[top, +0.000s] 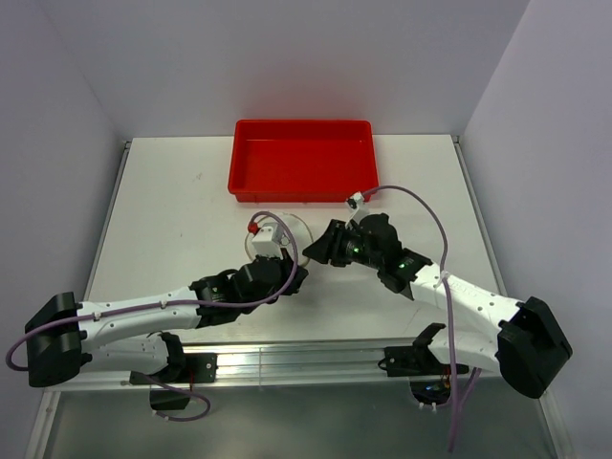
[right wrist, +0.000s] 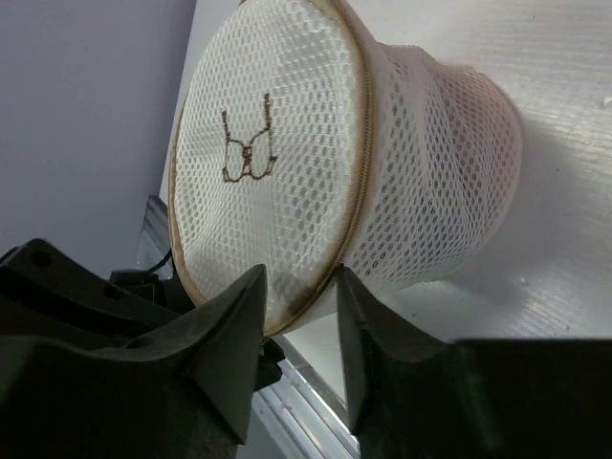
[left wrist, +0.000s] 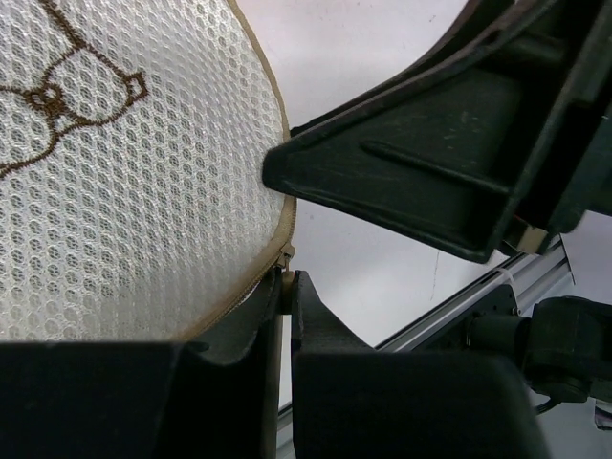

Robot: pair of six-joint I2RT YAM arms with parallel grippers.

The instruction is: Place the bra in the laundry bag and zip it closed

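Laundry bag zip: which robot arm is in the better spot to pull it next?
Probably the right. The right gripper stands open astride the tan zip rim of the laundry bag, ready to close and pull. The left gripper is shut on that rim, holding the bag steady.

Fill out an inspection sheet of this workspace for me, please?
Surface: white table, no spills seen.
Job's things: laundry bag between the grippers, zip shut where visible; bra not seen.
Clutter: red tray at the far edge, empty.
Grippers: left gripper shut on the zip rim; right gripper open, astride the rim.
Cables: purple cables loop along both arms.
Surroundings: pale walls; metal rail at near edge.
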